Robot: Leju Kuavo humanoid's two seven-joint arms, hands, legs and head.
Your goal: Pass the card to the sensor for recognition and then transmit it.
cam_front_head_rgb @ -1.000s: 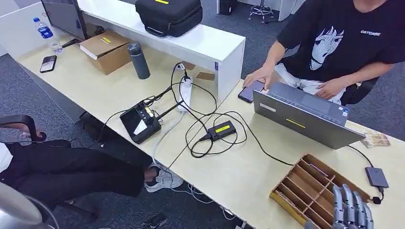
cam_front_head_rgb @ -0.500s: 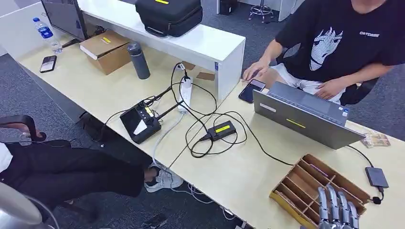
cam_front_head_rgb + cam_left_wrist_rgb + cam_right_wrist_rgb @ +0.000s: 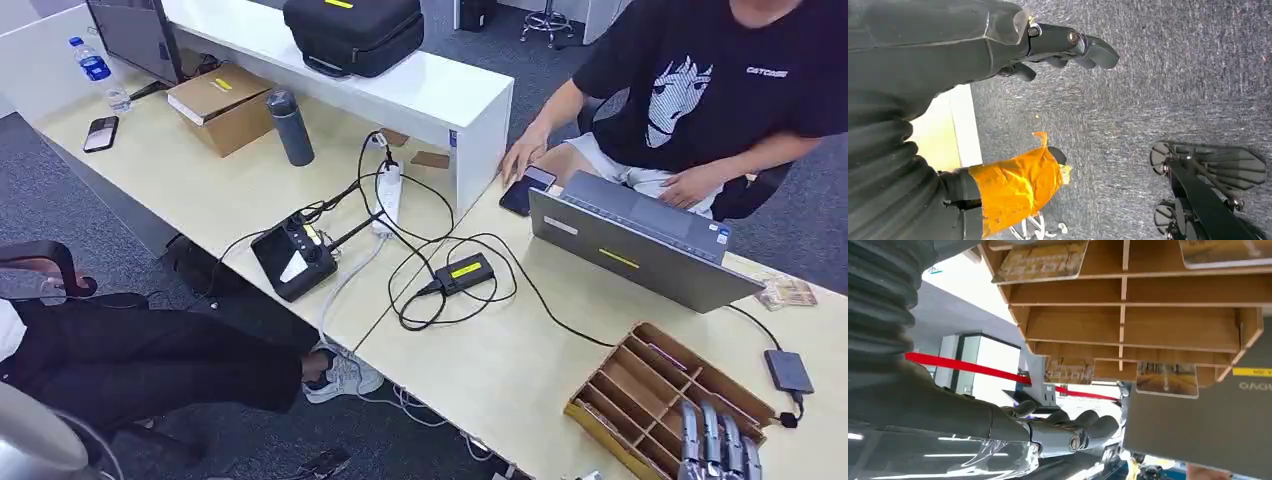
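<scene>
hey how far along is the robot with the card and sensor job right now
Nothing looks done yet. The right hand hovers over the wooden card rack, holding nothing, with cards sitting in their slots. The left hand hangs over the floor. Left: pick a card, show it to the sensor, pass it on.

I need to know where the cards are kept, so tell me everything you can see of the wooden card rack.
The wooden card rack is a light brown, shallow tray split by thin dividers into two rows of narrow slots. It lies flat on the pale table, near its front edge, before the grey laptop. The right wrist view shows picture cards in several slots. The right hand hovers at its near corner.
</scene>
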